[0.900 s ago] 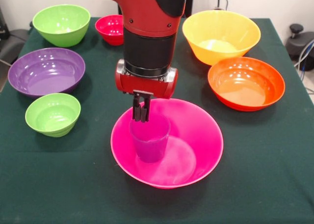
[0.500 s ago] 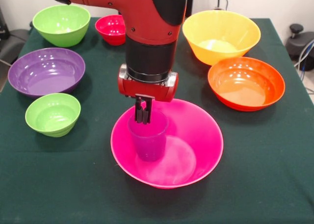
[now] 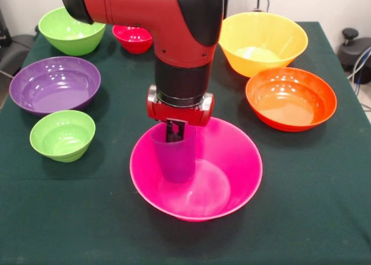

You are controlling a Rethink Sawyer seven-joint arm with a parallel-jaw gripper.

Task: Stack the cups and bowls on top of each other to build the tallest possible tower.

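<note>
My gripper is shut on the rim of the purple cup, which stands tilted inside the large pink bowl at the table's middle. The red and black arm comes down from above and hides the table behind it. The large purple bowl and the small green bowl sit at the left. The medium green bowl sits at the back left, and the small red bowl to its right. The yellow-orange bowl and the orange-red bowl sit at the right. The yellow and orange cups are out of view.
The dark green tablecloth covers the table. A black object stands off the table's right edge.
The arm has lowered and shifted slightly right, the cup moving with it and tilting more inside the pink bowl. The pink bowl has nudged a little. The other bowls have not moved.
</note>
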